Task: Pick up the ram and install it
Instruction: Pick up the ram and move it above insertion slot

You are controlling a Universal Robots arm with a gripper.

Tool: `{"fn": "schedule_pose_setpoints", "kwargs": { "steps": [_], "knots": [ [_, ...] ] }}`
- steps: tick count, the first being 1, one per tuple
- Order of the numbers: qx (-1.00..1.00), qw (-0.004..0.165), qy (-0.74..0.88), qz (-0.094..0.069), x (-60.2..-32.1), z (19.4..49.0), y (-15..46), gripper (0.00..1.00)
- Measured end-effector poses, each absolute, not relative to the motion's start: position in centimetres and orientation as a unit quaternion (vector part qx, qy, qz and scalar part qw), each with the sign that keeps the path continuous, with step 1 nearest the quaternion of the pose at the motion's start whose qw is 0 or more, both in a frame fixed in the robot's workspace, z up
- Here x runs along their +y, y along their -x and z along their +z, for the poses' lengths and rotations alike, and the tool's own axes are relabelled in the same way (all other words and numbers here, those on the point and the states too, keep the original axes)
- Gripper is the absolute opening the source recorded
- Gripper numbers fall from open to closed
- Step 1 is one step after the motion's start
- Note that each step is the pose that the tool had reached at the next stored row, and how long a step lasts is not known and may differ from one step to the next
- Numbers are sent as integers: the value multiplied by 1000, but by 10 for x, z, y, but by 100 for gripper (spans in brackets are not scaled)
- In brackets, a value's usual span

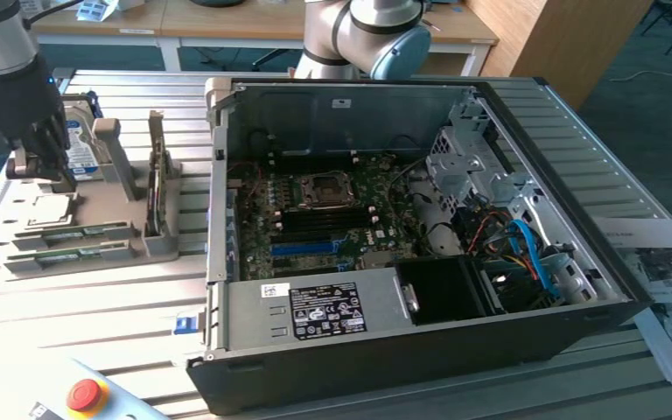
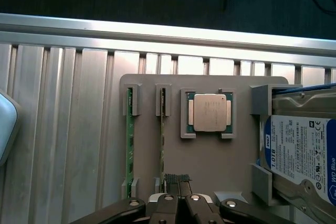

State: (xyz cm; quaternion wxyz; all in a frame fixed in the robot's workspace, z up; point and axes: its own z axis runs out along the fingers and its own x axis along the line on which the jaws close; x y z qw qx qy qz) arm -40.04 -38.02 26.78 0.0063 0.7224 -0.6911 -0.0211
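Green ram [image 2: 162, 129], edge-up in grey holder [image 2: 210, 161] at the exterior view's left; end effector [image 2: 177, 178] pressed together, empty, just beside it. Best grasp likely straddles the thin edge squarely.

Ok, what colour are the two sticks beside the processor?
Green, both inner stick and outer stick; clearest in the wrist view.

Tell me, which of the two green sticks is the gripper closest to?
The green stick beside the square silver processor; the gripper is at its end. The other stick stands one slot farther off, by the holder edge.
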Motion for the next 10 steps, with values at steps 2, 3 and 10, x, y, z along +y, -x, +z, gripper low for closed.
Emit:
{"fn": "schedule_pose_setpoints", "kwargs": {
  "steps": [2,3,10],
  "knots": [
    [-691,6,-722,-21,-381,268,400,10],
    [-691,6,-722,-21,-382,268,400,10],
    [-691,6,-722,-21,-394,268,400,10]
  ]
}}
